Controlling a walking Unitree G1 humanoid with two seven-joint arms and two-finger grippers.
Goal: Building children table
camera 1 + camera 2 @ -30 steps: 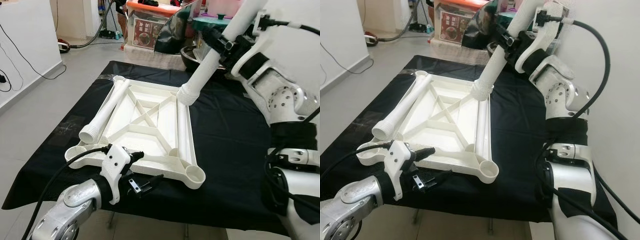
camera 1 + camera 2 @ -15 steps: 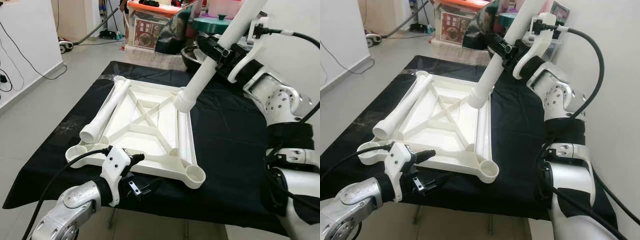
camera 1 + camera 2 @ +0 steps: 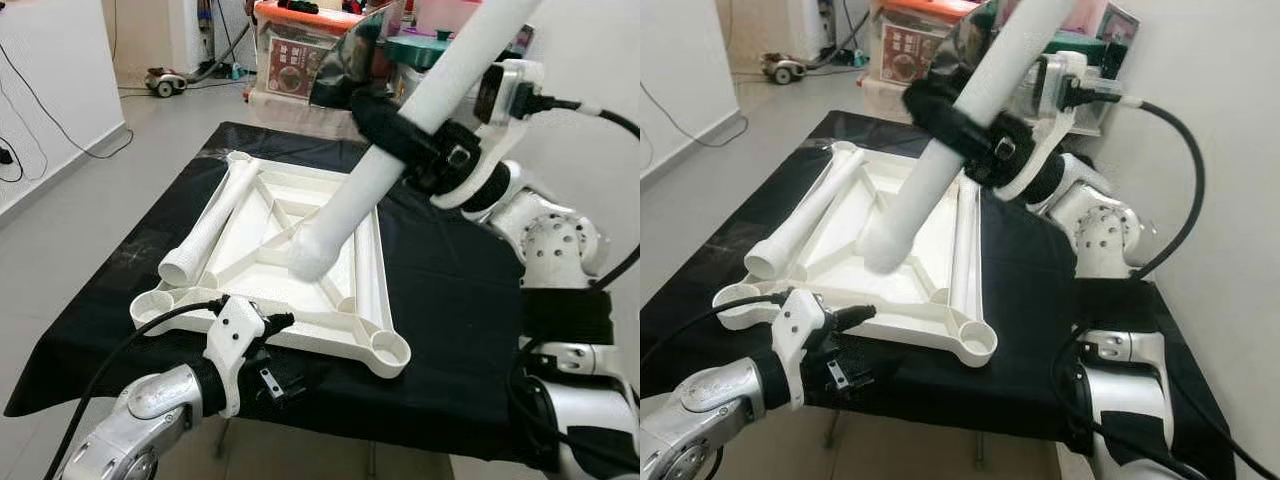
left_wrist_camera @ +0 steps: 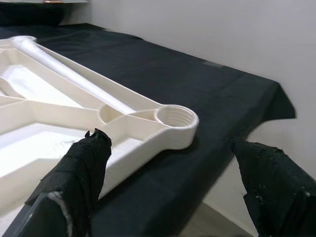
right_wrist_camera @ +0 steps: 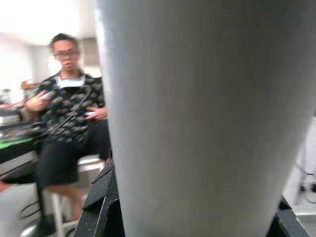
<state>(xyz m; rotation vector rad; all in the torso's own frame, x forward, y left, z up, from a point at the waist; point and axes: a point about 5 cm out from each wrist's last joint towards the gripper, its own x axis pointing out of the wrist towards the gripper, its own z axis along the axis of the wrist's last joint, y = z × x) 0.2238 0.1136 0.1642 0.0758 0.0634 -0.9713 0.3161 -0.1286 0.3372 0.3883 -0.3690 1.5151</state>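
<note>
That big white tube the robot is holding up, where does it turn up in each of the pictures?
Left eye view: the white table leg slants from top right down over the white tabletop frame, clamped by the right gripper.
Right eye view: the same slant, upper middle.
Left wrist view: not in it.
Right wrist view: the pale column up close.
Shared landmark: the frame's threaded corner socket.

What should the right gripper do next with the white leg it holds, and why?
Probably lower and steer it toward the near right socket. The right gripper grips the leg tilted, its end hanging above the tabletop frame, in no socket; that corner ring looks open.
</note>
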